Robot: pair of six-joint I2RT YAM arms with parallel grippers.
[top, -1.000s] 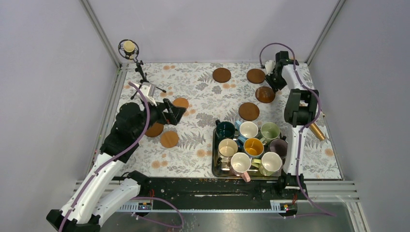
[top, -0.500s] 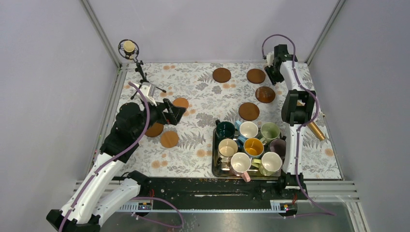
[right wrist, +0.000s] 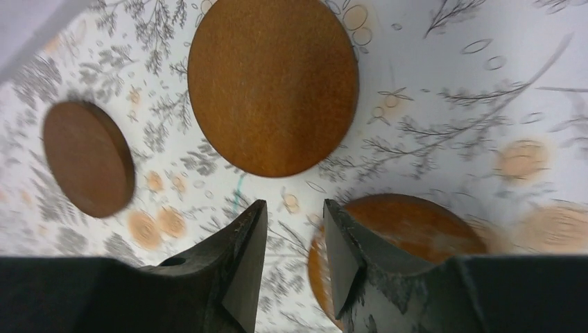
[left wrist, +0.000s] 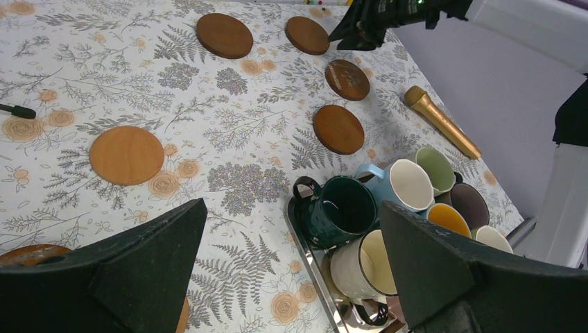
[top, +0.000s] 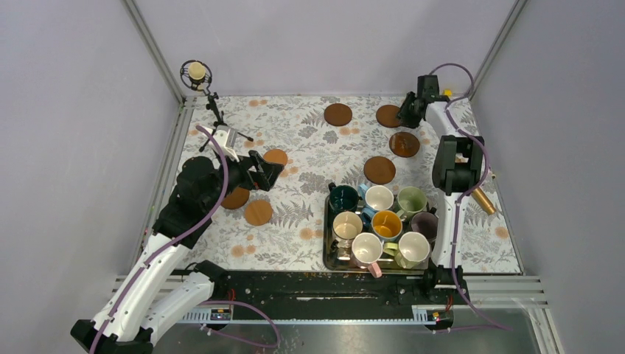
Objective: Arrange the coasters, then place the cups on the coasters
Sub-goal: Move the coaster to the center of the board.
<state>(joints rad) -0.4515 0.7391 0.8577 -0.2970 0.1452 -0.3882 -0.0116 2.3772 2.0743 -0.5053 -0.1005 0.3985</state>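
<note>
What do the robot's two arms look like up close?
The left arm and right arm share white links, black joints and a looping purple cable. The left gripper and right gripper each carry two matte black, wedge-shaped fingers.

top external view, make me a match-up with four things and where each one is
1 dark green mug
2 gold microphone
3 left gripper
4 right gripper

a on the cloth, right of the tray
b above the far-right coasters
c far-left corner of the tray
d above the cloth's left half, by a light coaster

Pairs: 1-c, 2-a, 3-d, 4-b
</note>
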